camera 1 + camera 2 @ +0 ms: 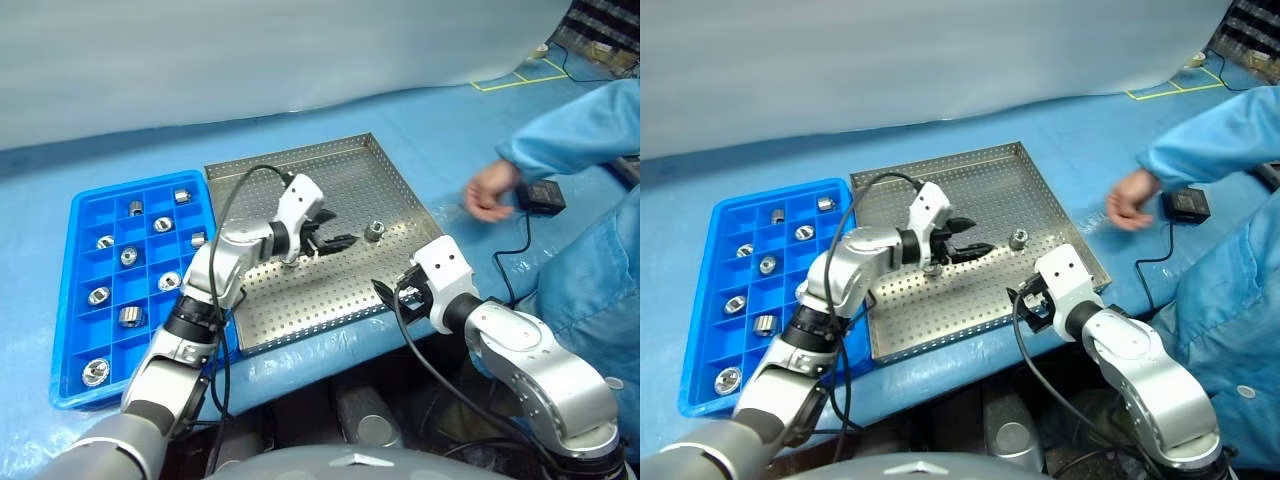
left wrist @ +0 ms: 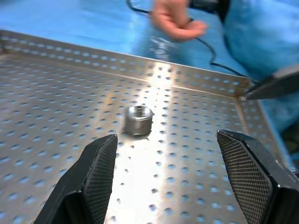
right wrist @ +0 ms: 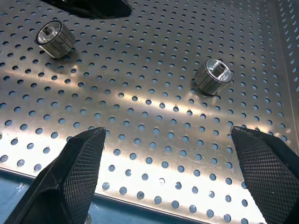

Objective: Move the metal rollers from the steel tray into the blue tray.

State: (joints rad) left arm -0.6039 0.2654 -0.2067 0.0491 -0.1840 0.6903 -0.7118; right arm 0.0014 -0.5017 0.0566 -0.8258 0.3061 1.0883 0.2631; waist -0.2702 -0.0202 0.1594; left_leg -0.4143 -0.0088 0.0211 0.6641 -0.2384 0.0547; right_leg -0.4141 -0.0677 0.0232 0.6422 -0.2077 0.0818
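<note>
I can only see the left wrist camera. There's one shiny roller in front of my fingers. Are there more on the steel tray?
Observer: Yes, a second roller sits on the steel tray, close under the left gripper.
Operator: Where's the blue tray?
Observer: The blue tray lies beside the steel tray, on the robot's left, with several rollers in its compartments.
Operator: And my other hand?
Observer: The right gripper is open and empty, over the steel tray's near edge.
</note>
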